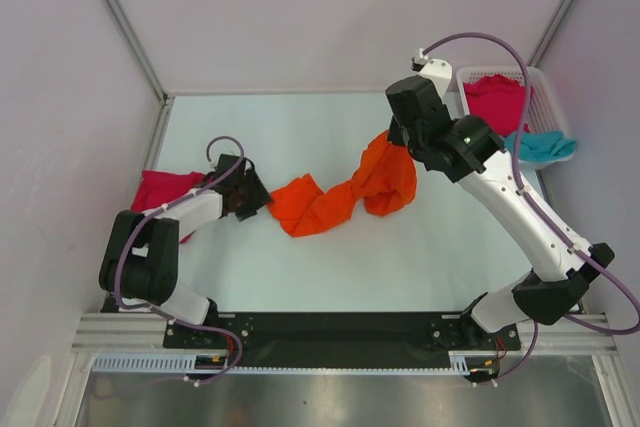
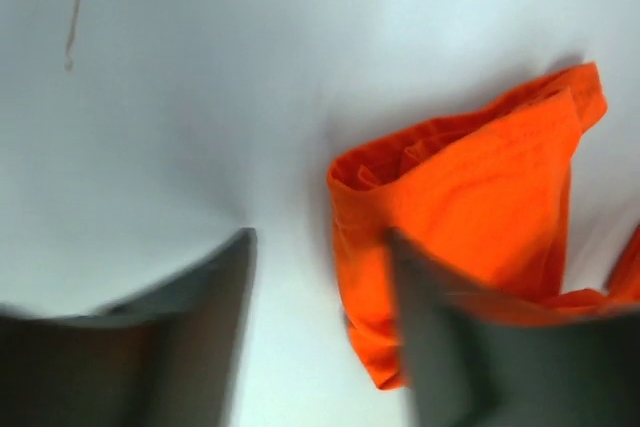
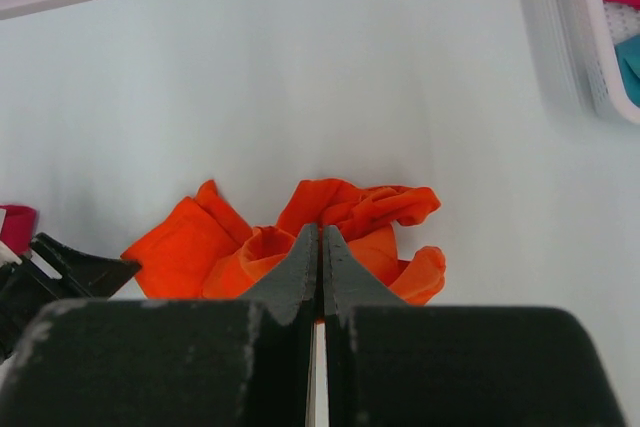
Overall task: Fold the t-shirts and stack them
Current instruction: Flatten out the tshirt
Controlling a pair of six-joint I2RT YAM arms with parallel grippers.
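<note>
The left fingers (image 2: 200, 332) gape, right fingers (image 3: 298, 282) pressed together.

**Three cameras, one overlap**

Top external looks steeply down from behind, with the whole table (image 1: 300, 127) in frame. Left wrist sits close over the orange t-shirt (image 2: 480, 217); right wrist views it from farther off — all three share it.

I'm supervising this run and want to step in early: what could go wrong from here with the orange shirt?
1. The orange shirt lies bunched and twisted; the open left jaws may catch several layers at its left end.
2. The pink shirt sits at the edge of the table beside the left arm, which might drag it off.
</note>
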